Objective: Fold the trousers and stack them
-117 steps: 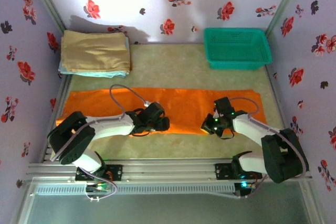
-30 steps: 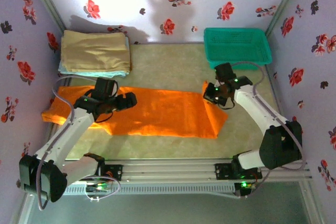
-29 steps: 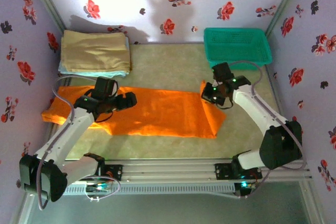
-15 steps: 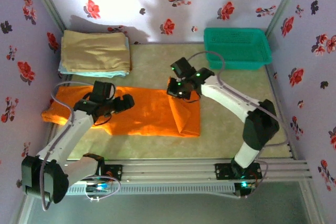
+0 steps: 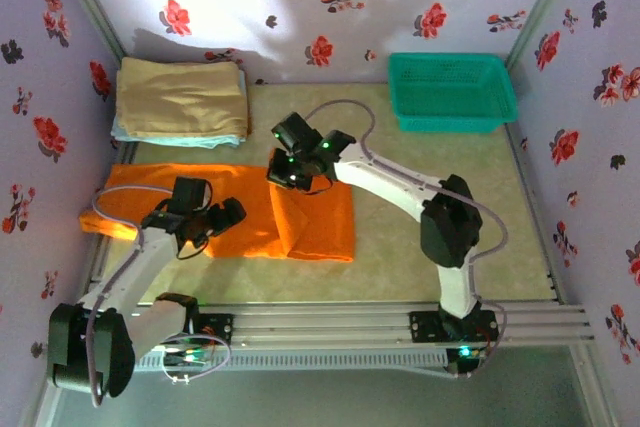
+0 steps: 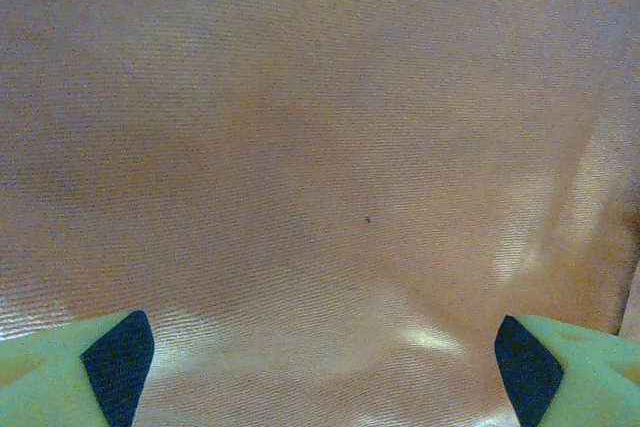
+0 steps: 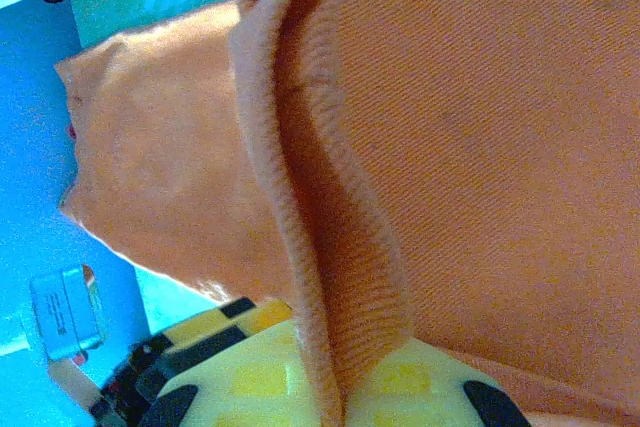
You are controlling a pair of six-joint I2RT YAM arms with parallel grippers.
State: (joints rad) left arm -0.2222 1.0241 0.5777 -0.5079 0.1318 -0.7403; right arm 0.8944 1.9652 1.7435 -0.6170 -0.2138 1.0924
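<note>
Trousers (image 5: 320, 232) — ribbed edge pinched by right gripper (image 7: 325, 402) for folding over; left gripper (image 6: 325, 362), spread above them, not touching.

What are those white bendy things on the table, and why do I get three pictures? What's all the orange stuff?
Those are two robot arms, each ending in a two-finger claw called a gripper. The big picture comes from a camera up above. The other two come from small cameras on the arms' wrists, so they look very close up. The orange stuff is a pair of soft bright orange trousers lying on the table, with one end doubled over. The right gripper pinches the trousers' ribbed edge. The left gripper is open wide, with orange cloth right under it. At the back, a folded tan cloth lies on a folded light blue cloth, and there's a green plastic basket.
</note>
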